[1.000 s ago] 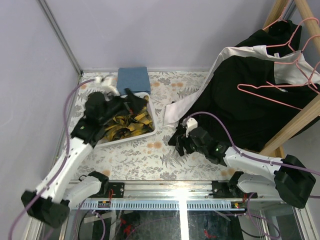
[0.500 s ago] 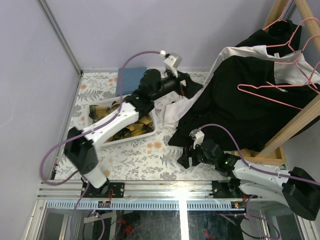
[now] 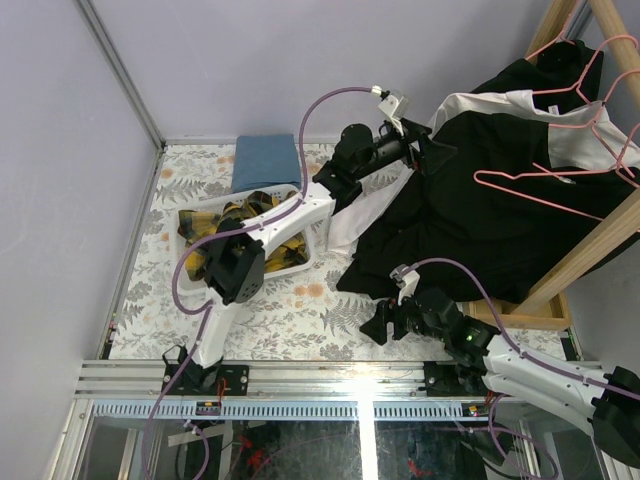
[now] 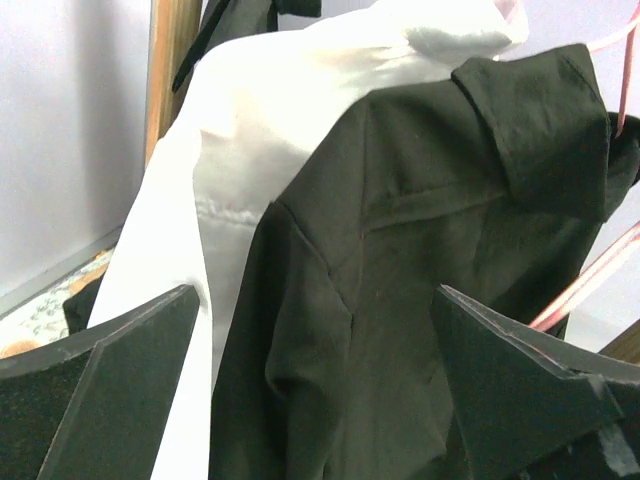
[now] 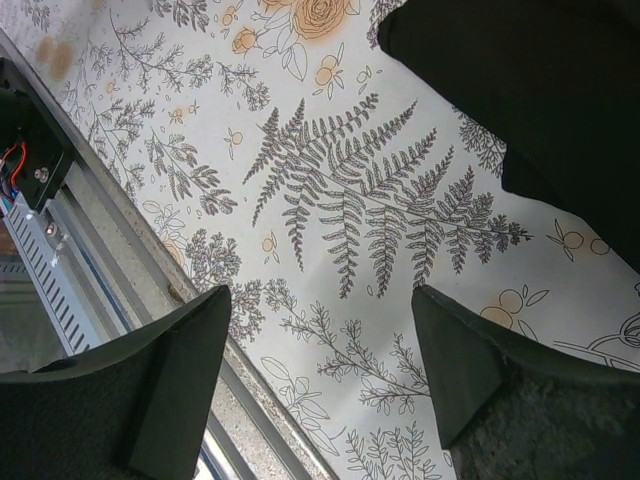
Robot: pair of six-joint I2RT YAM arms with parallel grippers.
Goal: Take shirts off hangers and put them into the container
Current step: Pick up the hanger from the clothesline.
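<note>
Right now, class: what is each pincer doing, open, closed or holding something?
Left pincer: open, empty, facing the black shirt.
Right pincer: open, empty, over the table.

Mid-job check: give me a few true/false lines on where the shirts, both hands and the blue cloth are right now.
1. The plaid shirt lies in the basket. True.
2. A white shirt hangs next to the black shirt. True.
3. The left hand is shut on the black shirt. False: it is open, facing the shirt's shoulder.
4. The right hand grips the black shirt. False: it is open and empty, low over the table.
5. The blue cloth is in the basket. False: it lies on the table at the basket's far side.
</note>
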